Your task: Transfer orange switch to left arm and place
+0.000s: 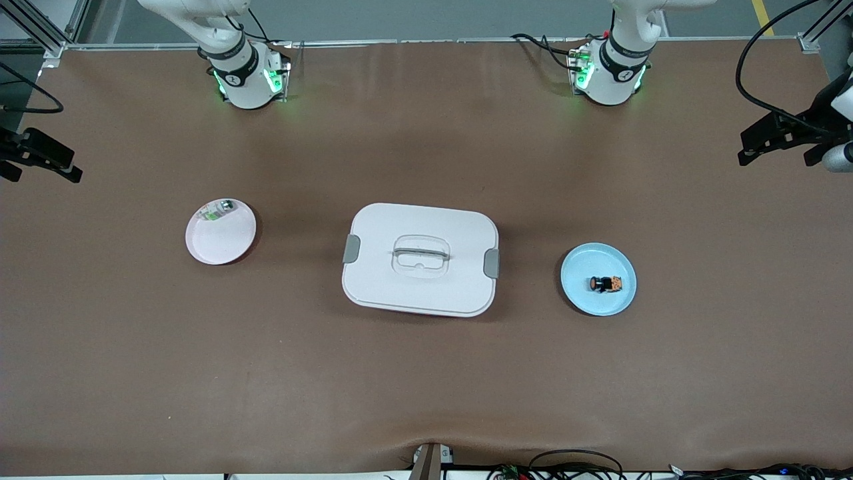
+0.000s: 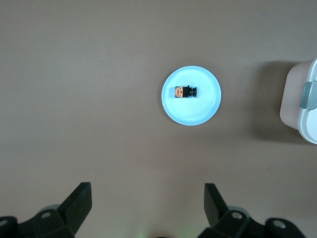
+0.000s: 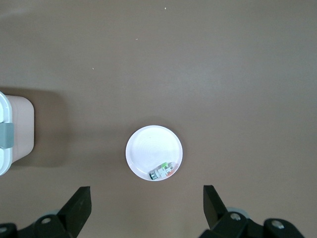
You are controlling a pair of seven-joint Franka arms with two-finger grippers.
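The orange switch (image 1: 606, 284) lies on its side on a light blue plate (image 1: 580, 270) toward the left arm's end of the table. It also shows in the left wrist view (image 2: 185, 91), on the same plate (image 2: 203, 106). My left gripper (image 2: 147, 187) is open and empty, high over the table beside that plate. My right gripper (image 3: 146, 190) is open and empty, high over the table near a white plate (image 3: 146, 146). The white box (image 1: 400, 223) stands in the middle of the table between the two plates. Both grippers show in the front view.
The white plate (image 1: 230, 240) toward the right arm's end holds a small green-and-white component (image 1: 217, 210), also in the right wrist view (image 3: 162, 171). The box's edge shows in both wrist views (image 2: 299, 99) (image 3: 15, 134). My black grippers hang over the table's ends.
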